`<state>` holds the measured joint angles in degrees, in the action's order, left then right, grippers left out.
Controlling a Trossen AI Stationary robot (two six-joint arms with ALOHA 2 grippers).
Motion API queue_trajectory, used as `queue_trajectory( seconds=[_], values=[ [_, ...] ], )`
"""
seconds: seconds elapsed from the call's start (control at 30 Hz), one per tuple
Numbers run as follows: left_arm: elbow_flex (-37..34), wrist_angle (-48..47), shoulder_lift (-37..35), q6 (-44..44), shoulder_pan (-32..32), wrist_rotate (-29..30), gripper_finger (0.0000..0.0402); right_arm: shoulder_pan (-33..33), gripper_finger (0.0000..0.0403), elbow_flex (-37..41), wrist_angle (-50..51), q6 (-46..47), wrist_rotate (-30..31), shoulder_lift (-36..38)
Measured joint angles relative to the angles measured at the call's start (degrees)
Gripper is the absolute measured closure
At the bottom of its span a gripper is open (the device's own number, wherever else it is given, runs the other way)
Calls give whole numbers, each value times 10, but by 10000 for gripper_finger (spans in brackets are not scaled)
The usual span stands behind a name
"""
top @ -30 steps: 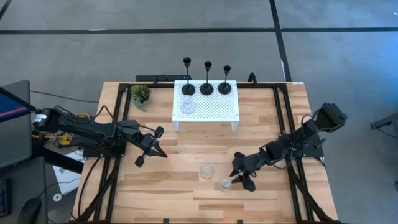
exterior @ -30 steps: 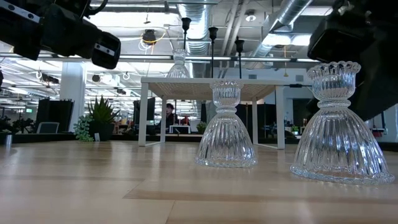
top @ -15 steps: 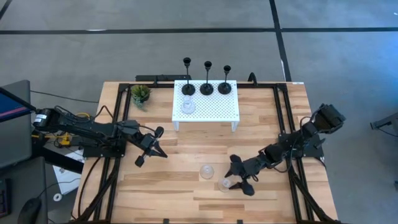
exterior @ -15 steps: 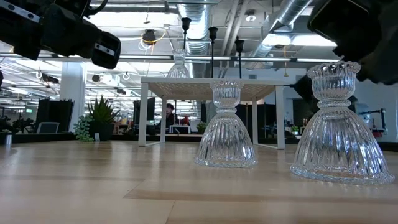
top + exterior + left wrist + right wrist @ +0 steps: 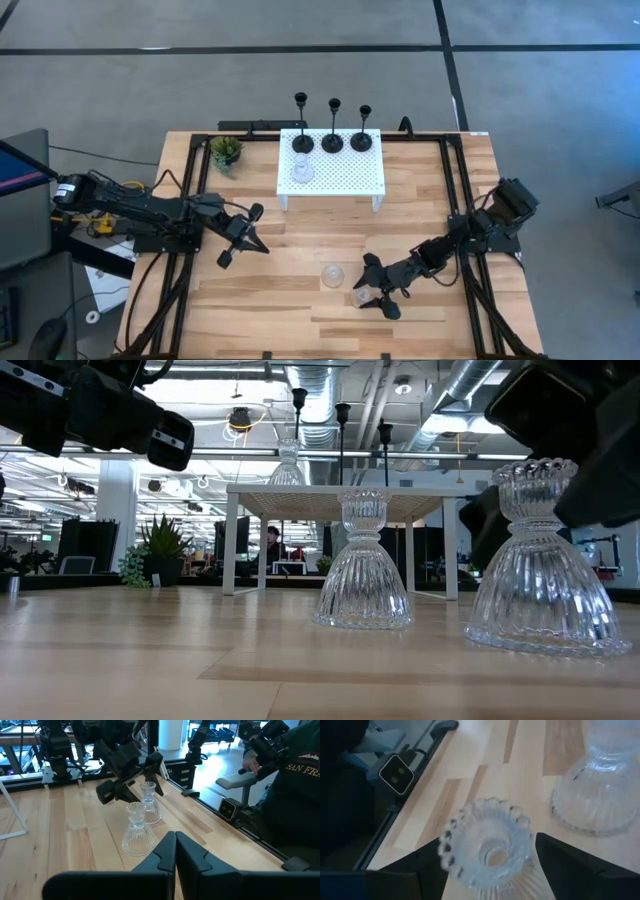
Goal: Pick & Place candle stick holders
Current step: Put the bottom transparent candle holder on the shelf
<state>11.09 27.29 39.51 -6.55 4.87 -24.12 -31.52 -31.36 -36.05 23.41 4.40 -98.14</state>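
Right pincer [image 5: 371,292] sits near the desk's [image 5: 250,320] front edge, fingers spread and straddling a clear glass holder [image 5: 360,297] — either side of it, not clamped. A second glass holder [image 5: 332,275] stands just beside. Third glass one [image 5: 301,171] on the white rack [image 5: 350,175]; three black holders [image 5: 332,138] line the rack's back edge. Left pincer [image 5: 240,240] waits clenched, near the left edge.
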Motion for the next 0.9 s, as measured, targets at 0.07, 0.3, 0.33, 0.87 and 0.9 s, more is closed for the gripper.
queue_trajectory(
  seconds=[0.07, 0.3, 0.33, 0.87, 0.9],
  values=[
    [0, 0, 0, 0, 0, 0, 396, -3, 132, -6, -1, 0, 0, -9],
    [0, 0, 0, 0, 0, 0, 396, -4, 174, -16, -4, 0, 0, -15],
    [0, 0, 0, 0, 0, 0, 396, -4, 188, -16, -5, 0, 0, -15],
    [0, 0, 0, 0, 0, 0, 395, -3, 286, -15, 107, 22, 29, 64],
    [0, 0, 0, 0, 0, 0, 395, -2, 286, -15, 120, 21, 38, 77]
  ],
)
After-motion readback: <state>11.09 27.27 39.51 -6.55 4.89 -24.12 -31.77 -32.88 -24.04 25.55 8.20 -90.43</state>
